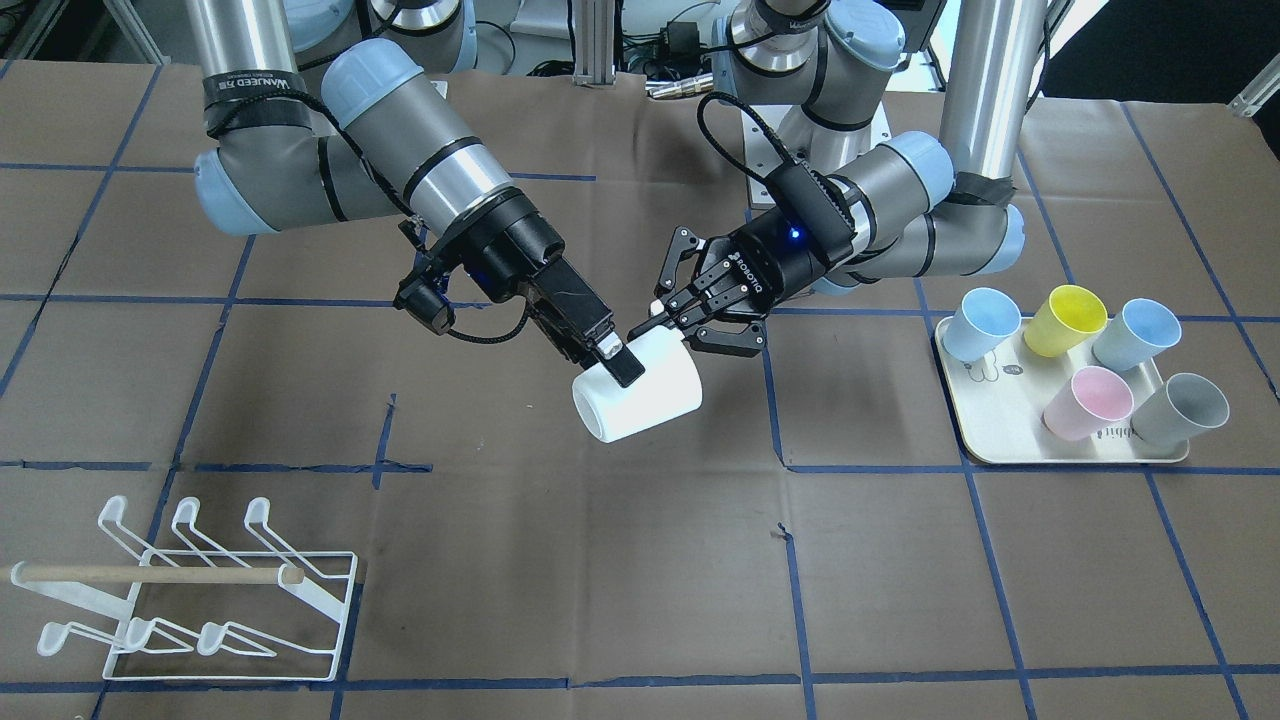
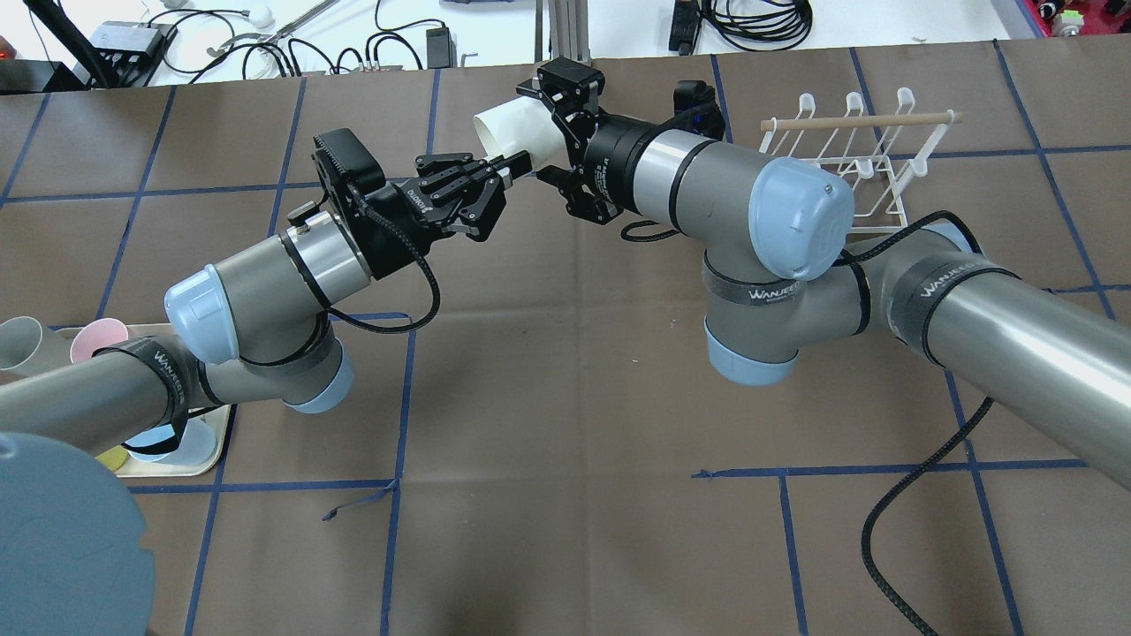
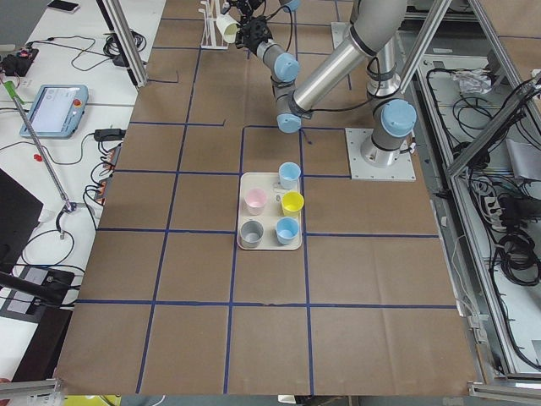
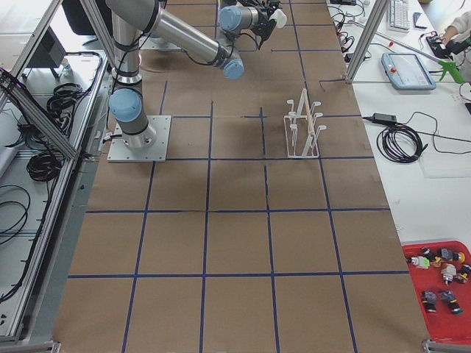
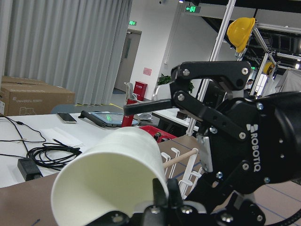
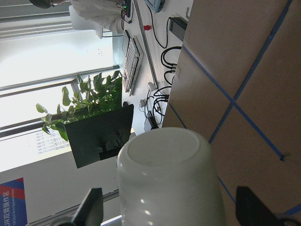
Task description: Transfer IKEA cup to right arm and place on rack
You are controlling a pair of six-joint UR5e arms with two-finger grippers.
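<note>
The white IKEA cup [image 1: 645,395] hangs on its side in mid-air between the two grippers, also in the overhead view [image 2: 512,128]. My left gripper [image 1: 655,320] is shut on the cup's rim; the left wrist view shows the open mouth [image 5: 108,174]. My right gripper [image 1: 615,360] straddles the cup's body with its jaws open. In the right wrist view its fingers [image 6: 89,209] stand apart from the cup [image 6: 169,179] on both sides. The white wire rack [image 1: 230,600] with its wooden dowel [image 1: 150,574] stands empty on the table on the right arm's side.
A cream tray [image 1: 985,445] with several coloured cups sits on the left arm's side. The right arm's black cable [image 2: 919,477] loops over the table. The rack also shows beyond the right arm [image 2: 861,159].
</note>
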